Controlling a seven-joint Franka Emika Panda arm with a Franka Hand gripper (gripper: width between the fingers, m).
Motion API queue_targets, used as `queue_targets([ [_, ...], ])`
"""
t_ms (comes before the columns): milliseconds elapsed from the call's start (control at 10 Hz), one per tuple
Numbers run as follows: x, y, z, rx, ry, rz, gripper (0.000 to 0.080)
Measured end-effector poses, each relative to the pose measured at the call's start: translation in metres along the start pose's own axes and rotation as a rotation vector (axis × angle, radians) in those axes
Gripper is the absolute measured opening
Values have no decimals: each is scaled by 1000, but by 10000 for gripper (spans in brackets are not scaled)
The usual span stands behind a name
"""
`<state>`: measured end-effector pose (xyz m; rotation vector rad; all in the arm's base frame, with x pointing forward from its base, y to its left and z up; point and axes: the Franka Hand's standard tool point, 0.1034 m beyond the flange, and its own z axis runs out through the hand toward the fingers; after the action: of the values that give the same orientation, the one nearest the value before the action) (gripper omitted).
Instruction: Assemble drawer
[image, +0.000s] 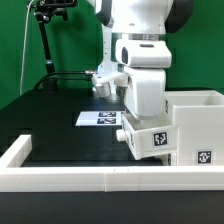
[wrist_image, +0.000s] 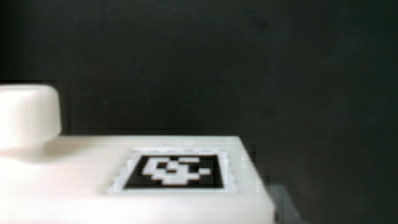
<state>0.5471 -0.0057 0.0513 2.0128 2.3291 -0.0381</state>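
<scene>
Housing of the drawer fills the lower right of the exterior frame, against the table's white rim. A tray sits centre frame just beside it, seemingly in the gripper; its tagged face fills the wrist view's lower half. Fingers are hidden, but most likely closed on the tray. Marker board lies behind. Likely step: opening the gripper to let go of the tray.
</scene>
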Motion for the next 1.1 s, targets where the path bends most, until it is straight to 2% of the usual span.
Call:
queue_targets([
  [200,0,0,0,0,0,0,44],
  [300,0,0,1,1,0,0,126],
  [400,0,-1,1,2,0,0,126],
  [500,0,-1,1,2,1,0,312],
  [600,0,-1,1,3,1,0,312],
  [700,1,-2,-1,2,1,-2,513],
  [800,2,-1,-4,-2,-1,-3,610],
  [1100,-3,3,-30,-15,-19,-3,648],
])
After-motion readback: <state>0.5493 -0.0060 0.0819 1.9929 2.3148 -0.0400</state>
